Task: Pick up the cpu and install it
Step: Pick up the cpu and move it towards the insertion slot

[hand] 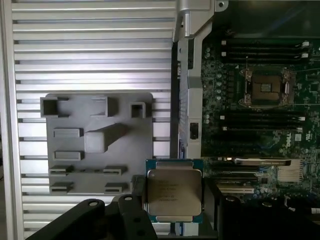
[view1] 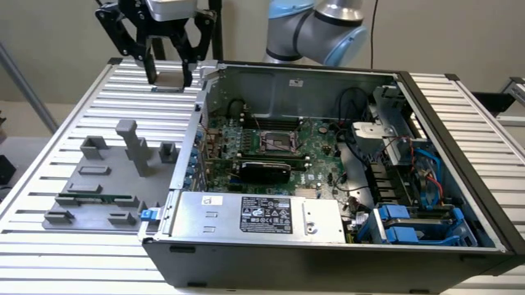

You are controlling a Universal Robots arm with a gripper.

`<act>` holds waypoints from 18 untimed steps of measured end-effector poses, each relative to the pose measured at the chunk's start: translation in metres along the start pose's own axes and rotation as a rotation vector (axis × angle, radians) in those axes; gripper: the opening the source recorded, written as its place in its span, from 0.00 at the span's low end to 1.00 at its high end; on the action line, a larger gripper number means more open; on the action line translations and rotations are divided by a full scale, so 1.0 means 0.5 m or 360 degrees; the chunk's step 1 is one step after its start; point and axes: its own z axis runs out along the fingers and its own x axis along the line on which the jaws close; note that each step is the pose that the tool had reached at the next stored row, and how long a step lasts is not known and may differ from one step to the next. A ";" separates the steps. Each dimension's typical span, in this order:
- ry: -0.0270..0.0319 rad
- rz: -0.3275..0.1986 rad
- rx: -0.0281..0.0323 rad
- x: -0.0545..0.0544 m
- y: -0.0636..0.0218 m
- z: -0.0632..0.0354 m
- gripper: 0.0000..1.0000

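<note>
The hand (view1: pixel 169 82), at the upper left of the exterior view, is clenched on the cpu (hand: pixel 173 195). It holds the chip raised over the table (view1: pixel 74 123), just outside the case (view1: pixel 328 270) wall.

Risk: the grip appears to take the chip by its edges only, so a jolt could tilt or drop it. A tilted chip could damage the socket (view1: pixel 277 143).

The wrist view shows the chip's marked face and how squarely it sits. The exterior view shows its height and its clearance from the case.

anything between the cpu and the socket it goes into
The black gripper holds the small square silver-topped cpu over the slatted table, outside the case. The case's grey metal side wall stands between it and the open motherboard socket; nothing visible lies on the socket itself.
</note>
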 end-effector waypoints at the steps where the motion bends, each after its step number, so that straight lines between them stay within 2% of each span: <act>1: 0.00002 0.0000 0.00001 -0.009 0.002 0.000 0.55; 11: 0.00001 0.0000 0.00001 -0.100 0.026 0.002 0.55; 18: 0.00001 0.0000 0.00005 -0.163 0.052 0.012 0.55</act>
